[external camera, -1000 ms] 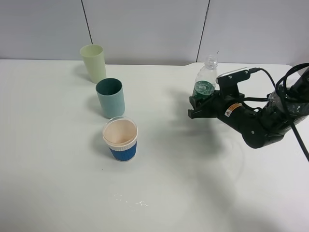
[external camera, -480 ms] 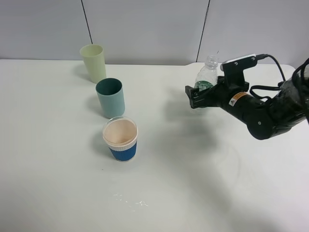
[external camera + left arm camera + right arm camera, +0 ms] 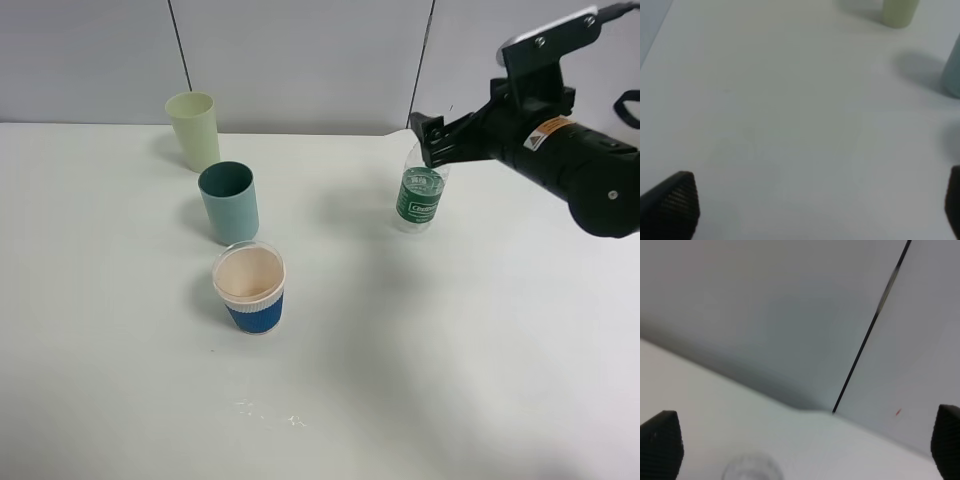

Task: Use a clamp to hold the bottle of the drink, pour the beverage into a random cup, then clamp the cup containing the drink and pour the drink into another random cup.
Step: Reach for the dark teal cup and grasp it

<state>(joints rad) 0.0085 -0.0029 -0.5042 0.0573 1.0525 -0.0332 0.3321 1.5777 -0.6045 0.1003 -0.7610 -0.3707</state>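
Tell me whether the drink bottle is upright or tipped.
Upright: the bottle stands on the table, neck up; the open right gripper sits above it, not gripping.

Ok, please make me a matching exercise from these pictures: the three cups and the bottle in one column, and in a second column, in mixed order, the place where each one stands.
Column one
1. pale green cup
2. teal cup
3. blue-banded cup
4. bottle

Column two
A. at the front end of the cup row
B. alone on the right of the high view, upright
C. at the back end of the cup row
D. in the middle of the cup row

Pairs: 1-C, 2-D, 3-A, 4-B
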